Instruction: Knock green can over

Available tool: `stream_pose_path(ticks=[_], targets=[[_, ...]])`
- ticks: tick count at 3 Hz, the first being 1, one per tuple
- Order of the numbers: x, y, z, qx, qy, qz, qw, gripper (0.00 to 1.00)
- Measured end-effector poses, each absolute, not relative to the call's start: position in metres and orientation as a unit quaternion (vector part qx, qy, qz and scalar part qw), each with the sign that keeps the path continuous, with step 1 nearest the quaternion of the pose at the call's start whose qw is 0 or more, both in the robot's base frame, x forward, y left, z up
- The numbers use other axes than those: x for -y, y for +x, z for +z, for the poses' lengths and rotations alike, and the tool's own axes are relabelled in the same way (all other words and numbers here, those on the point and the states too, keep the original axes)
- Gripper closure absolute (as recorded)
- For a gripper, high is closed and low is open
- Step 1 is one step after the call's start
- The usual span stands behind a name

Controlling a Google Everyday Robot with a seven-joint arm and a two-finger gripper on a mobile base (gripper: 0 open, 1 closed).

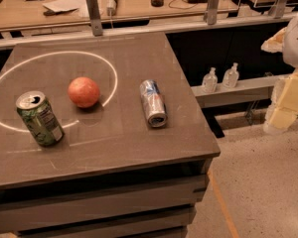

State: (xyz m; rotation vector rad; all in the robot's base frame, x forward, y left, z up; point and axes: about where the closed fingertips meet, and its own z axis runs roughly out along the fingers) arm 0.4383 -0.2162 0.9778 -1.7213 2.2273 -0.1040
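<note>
The mottled green-and-white aluminium drink can (39,119) stands upright at the lower left, on the dark grey tabletop (139,148) and not yet knocked. To its right are a round orange ball (83,91) and a slim silver-and-blue can (153,103) lying on its side. At the far right edge hangs the pale gripper (283,115), well off the table. It is open. The approach looks unstarted. Next comes a long leftward reach, then a sideways push high on the can.

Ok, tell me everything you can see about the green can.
The green can is aluminium-looking, mottled green and white, with a pale label panel and silver pull-tab top. It stands on its base at the table's front left, touching only the tabletop. The gripper is far right, off the table, well clear.
</note>
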Motion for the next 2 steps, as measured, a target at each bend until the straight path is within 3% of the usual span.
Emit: stream_pose_path(ticks=[2], targets=[[0.196,0.443,0.971,-0.774,-0.611,-0.020,0.166,0.00]])
